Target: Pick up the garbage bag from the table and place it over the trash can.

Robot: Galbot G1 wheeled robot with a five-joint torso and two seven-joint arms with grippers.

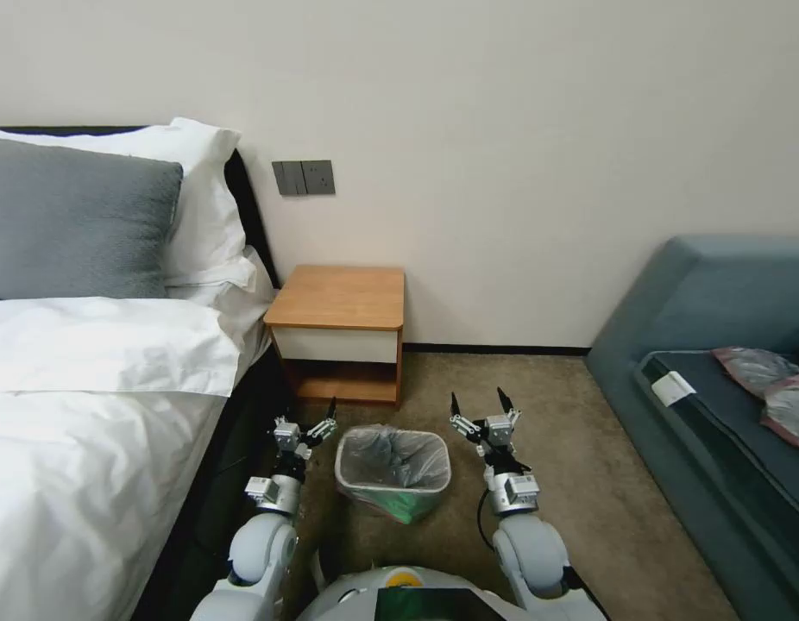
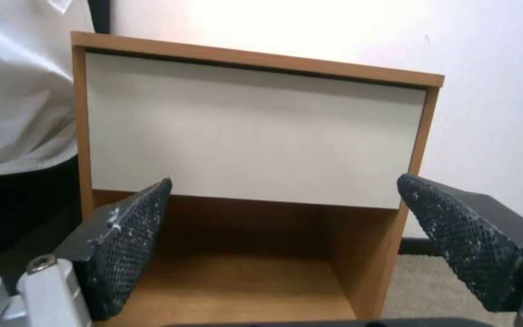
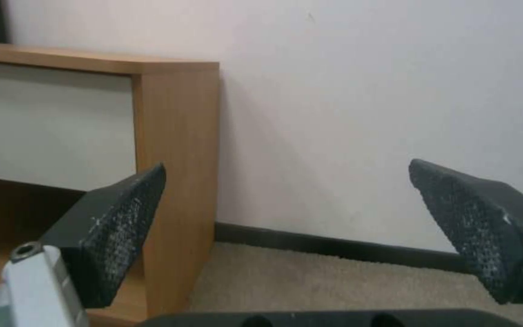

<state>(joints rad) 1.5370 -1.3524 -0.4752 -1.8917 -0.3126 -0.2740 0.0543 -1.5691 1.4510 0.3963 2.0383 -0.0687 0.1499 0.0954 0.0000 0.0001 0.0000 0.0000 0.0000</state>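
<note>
Head view: bag lines the bin

Left gripper (image 1: 317, 420) hangs at lower centre, jaws spread, empty. Between my arms the garbage bag (image 1: 391, 457) sits draped inside the trash can (image 1: 391, 504), below the table (image 1: 339, 297). Right gripper (image 1: 483, 405) released too.

1. This is a bedroom, perhaps in a hotel.
2. A bed (image 1: 89, 405) with white sheets and pillows (image 1: 201, 198) stands beside a small wooden nightstand (image 1: 339, 297).
3. A blue sofa (image 1: 710, 345), carpet (image 1: 589, 483) and wall sockets (image 1: 304, 178) complete the room.
</note>
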